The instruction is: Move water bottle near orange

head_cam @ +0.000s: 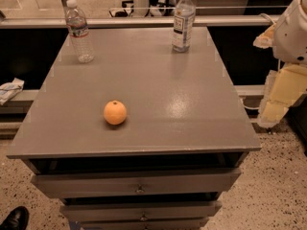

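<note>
While the gripper (278,99) hung beside the counter (168,99), grip unclear, the water bottle (79,31) stood well apart from the orange (115,112).

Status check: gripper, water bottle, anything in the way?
Gripper right of the table, off its top. Water bottle upright, far-left corner, apart from orange. Nothing between them; other bottle far right.

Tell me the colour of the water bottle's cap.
White, on the water bottle, camera view; the gripper hangs beside the table.
</note>
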`<state>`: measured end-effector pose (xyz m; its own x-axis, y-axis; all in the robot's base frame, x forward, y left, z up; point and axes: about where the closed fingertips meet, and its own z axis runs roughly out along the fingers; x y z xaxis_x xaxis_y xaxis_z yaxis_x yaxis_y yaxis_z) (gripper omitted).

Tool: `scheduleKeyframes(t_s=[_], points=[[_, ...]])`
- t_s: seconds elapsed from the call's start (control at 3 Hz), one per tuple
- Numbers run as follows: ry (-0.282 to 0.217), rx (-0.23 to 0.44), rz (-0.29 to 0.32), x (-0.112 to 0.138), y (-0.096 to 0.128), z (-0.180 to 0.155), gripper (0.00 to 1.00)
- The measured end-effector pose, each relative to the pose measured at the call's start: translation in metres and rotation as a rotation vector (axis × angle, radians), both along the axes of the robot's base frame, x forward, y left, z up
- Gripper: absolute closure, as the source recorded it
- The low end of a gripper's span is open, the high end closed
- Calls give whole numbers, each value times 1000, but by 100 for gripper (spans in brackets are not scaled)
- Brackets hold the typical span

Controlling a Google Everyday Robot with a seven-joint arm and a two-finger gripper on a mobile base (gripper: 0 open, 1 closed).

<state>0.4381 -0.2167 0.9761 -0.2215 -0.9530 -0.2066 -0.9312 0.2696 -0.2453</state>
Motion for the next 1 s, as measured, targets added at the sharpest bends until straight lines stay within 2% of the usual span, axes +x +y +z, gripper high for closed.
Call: scheduleKeyframes(t_s=[0.33,0.67,1.0], points=[[-5,2,2,1,1,1,0],[-31,74,17,20,23,1,0],[-61,221,55,61,76,-3,0]])
